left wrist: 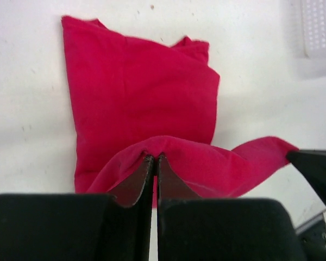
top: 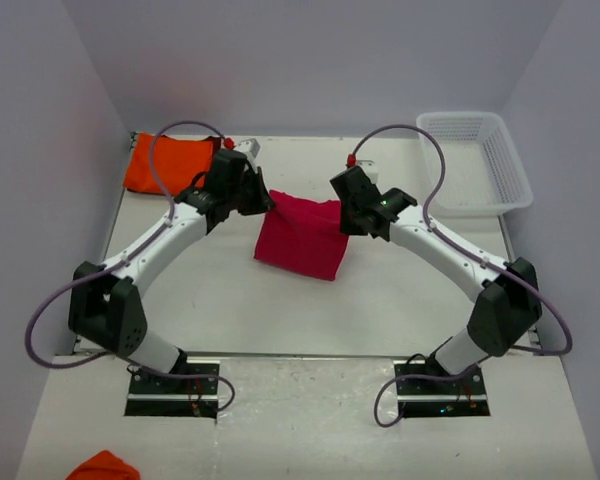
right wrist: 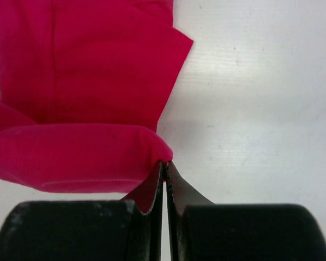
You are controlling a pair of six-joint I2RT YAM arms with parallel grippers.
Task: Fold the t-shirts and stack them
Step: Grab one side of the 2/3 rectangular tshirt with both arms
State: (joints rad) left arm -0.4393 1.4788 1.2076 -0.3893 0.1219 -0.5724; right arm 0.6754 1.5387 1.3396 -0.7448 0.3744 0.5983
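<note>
The crimson-pink t-shirt (top: 302,238) hangs between both arms above the table's middle, its lower part resting on the surface. My left gripper (top: 265,200) is shut on its upper left edge, and in the left wrist view the cloth (left wrist: 146,103) bunches at the closed tips of that gripper (left wrist: 154,157). My right gripper (top: 343,208) is shut on the upper right corner; the right wrist view shows the shirt (right wrist: 92,87) pinched at the gripper's (right wrist: 165,163) tips. The orange t-shirt (top: 170,163) lies folded at the far left, behind the left arm.
A white lattice basket (top: 475,160) stands at the far right corner, and its edge (left wrist: 318,27) shows in the left wrist view. An orange cloth (top: 105,467) lies on the near shelf at the left. Grey walls close in the table.
</note>
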